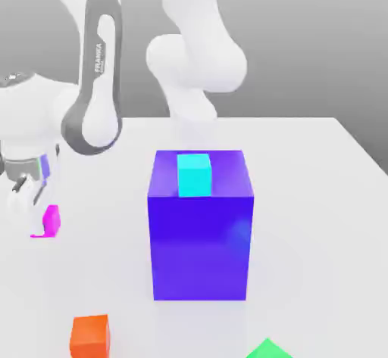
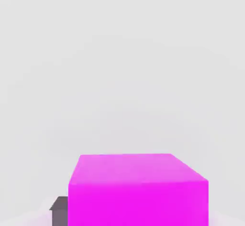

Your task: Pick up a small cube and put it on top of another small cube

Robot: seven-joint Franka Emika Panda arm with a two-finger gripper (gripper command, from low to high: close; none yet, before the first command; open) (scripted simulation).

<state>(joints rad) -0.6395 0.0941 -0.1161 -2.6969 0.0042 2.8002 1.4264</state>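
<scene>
The pink cube (image 1: pixel 51 220) was seen on the white table (image 1: pixel 318 197) near the exterior view's left edge, well apart from the blue block (image 1: pixel 201 243) and farther back than the orange cube (image 1: pixel 90 335). The gripper (image 1: pixel 29 190) was hung low just beside and above it, on the side nearer the exterior view's left. In the hand view the pink cube (image 2: pixel 139 191) was shown very close, with its top face and one side face lit evenly. Whether the gripper was spread, pressed together or pinching the cube could not be told from either view. Whether the cube was resting flat or raised a little off the table could not be told either.

The cube was judged to be light and rigid, with flat, smooth faces and sharp edges. Nothing fragile was suggested. A smooth face may slip under a weak or off-centre pinch, so a hold across two opposite side faces, low enough to be centred on them, was judged best, with the top face left free. A skewed hold on the corners was judged likely to twist the cube.

A cyan cube (image 1: pixel 194 175) was seen on top of the blue block. It and the orange cube were judged the likely supports, and a level, square release would be called for there.
</scene>
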